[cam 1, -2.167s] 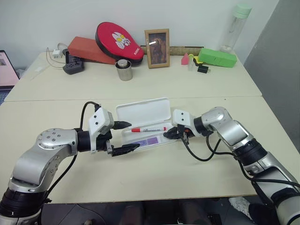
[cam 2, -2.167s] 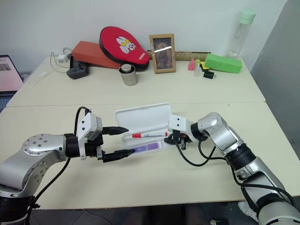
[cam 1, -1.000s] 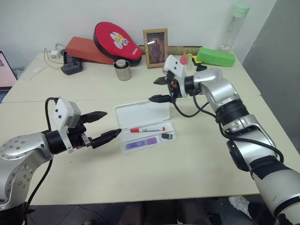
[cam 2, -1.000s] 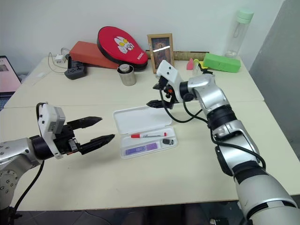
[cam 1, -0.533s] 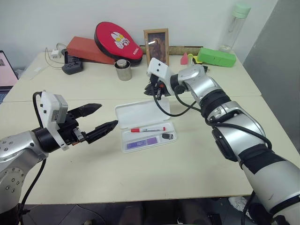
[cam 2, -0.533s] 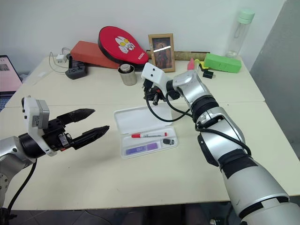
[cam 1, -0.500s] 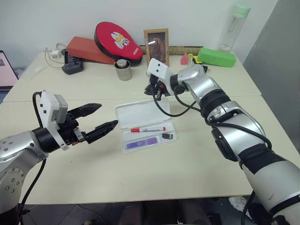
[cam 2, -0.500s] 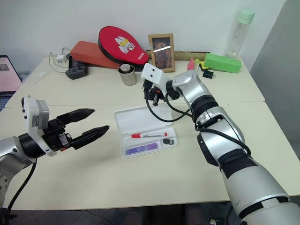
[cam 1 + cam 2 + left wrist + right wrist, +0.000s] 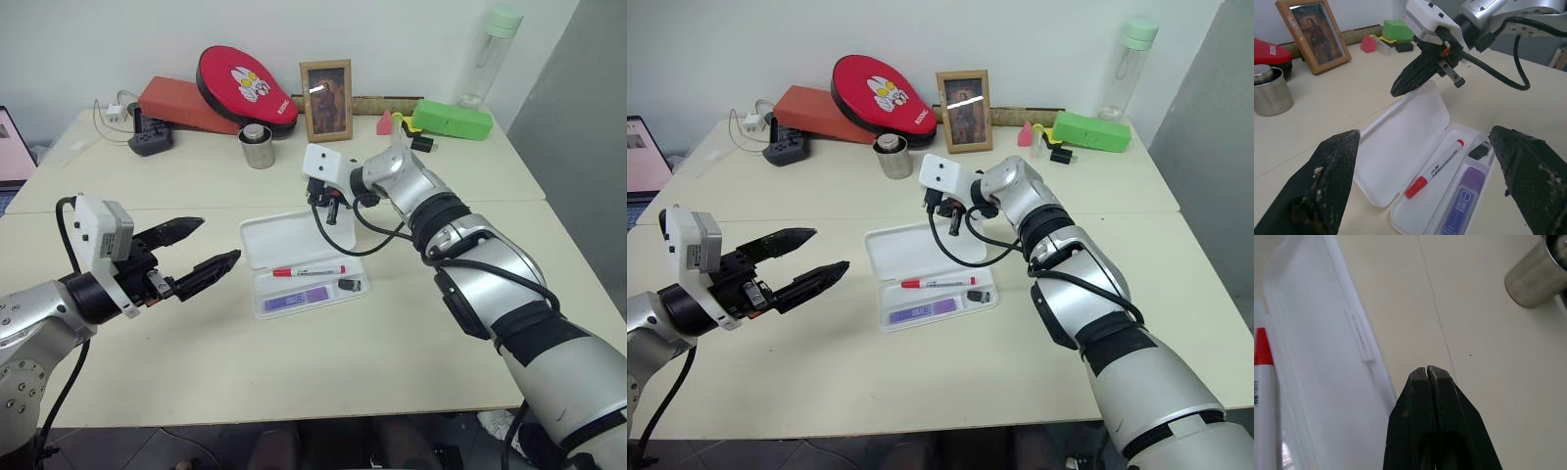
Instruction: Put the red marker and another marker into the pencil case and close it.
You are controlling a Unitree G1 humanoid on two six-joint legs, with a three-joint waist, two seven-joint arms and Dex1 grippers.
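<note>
On the beige tabletop (image 9: 323, 343), the flat white plastic hinged pencil case (image 9: 304, 262) lies open, with the slim white-barrelled red-capped marker (image 9: 309, 270) and the short flat lilac-purple highlighter (image 9: 293, 301) both resting in its shallow tray beside a small black stub (image 9: 349, 286), so the loading portion appears complete. Remaining, by this reading, is closure: the lid lies flat on the far side of the tray, and the right gripper (image 9: 329, 203), fingers pressed together and holding nothing, hovers at the lid's far edge. The left gripper (image 9: 201, 247) hangs spread wide and empty, well apart from the case on its left side.
</note>
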